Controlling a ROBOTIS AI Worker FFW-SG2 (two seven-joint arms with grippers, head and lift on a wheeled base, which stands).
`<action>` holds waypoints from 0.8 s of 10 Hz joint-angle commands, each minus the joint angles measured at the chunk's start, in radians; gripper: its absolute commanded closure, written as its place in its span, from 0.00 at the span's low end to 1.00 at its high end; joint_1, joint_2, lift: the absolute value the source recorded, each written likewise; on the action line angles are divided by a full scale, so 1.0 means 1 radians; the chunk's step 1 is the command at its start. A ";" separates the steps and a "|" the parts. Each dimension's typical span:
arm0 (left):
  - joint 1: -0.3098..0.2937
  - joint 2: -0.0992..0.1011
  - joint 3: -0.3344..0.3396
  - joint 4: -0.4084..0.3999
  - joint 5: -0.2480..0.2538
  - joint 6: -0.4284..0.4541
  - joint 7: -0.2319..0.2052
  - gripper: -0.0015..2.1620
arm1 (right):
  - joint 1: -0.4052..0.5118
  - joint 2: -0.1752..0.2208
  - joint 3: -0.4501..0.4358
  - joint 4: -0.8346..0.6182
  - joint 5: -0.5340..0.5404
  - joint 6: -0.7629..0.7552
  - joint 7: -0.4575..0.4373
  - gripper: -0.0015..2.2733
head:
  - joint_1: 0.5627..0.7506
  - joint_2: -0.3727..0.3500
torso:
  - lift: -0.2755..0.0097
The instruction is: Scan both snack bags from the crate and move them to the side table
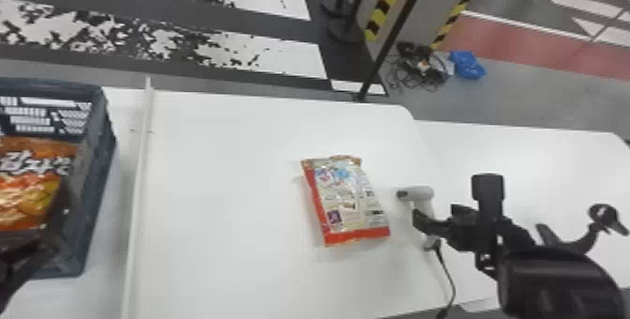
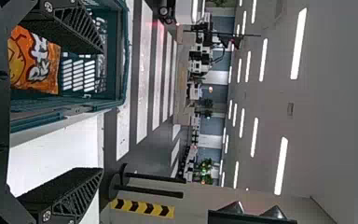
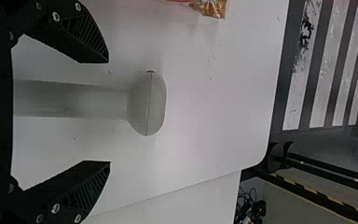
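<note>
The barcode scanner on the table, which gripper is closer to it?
Right: the right gripper is close beside the barcode scanner, while the left gripper is at the crate.

Beside the scanner (image 1: 417,193), the black right arm (image 1: 511,236) has a rounded, glossy casing (image 1: 553,280) and a stubby cylinder (image 1: 487,186). Its fingers (image 3: 91,42) are black ribbed wedges, with pale round screws (image 3: 56,17) at their bases.

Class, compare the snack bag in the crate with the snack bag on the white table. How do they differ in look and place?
The crate bag shows mostly orange; the table bag shows a pale face edged in red.
The crate bag sits inside the crate; the table bag lies on the white table.
Both have printed wrappers.
</note>
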 commanded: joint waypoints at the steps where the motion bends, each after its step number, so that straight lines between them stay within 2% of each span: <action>1: 0.002 0.000 -0.001 -0.001 0.000 0.000 0.000 0.05 | 0.040 0.016 -0.048 -0.083 -0.025 0.032 0.000 0.05 | 0.70 0.03 | 0.70; 3: 0.002 0.000 -0.002 -0.001 0.000 0.000 0.000 0.05 | 0.092 0.022 -0.090 -0.172 -0.079 0.059 0.029 0.05 | 0.70 0.03 | 0.70; 4: 0.003 0.000 -0.004 -0.001 0.000 0.000 0.000 0.05 | 0.098 0.022 -0.105 -0.195 -0.125 0.090 0.095 0.05 | 0.70 0.03 | 0.70; 5: 0.003 0.000 -0.004 -0.003 -0.002 0.003 0.000 0.05 | 0.098 0.022 -0.111 -0.207 -0.157 0.117 0.154 0.05 | 0.70 0.03 | 0.70; 8: 0.009 0.003 -0.001 -0.006 -0.002 0.003 0.001 0.05 | 0.074 0.020 -0.087 -0.213 -0.200 0.194 0.207 0.05 | 0.70 0.03 | 0.70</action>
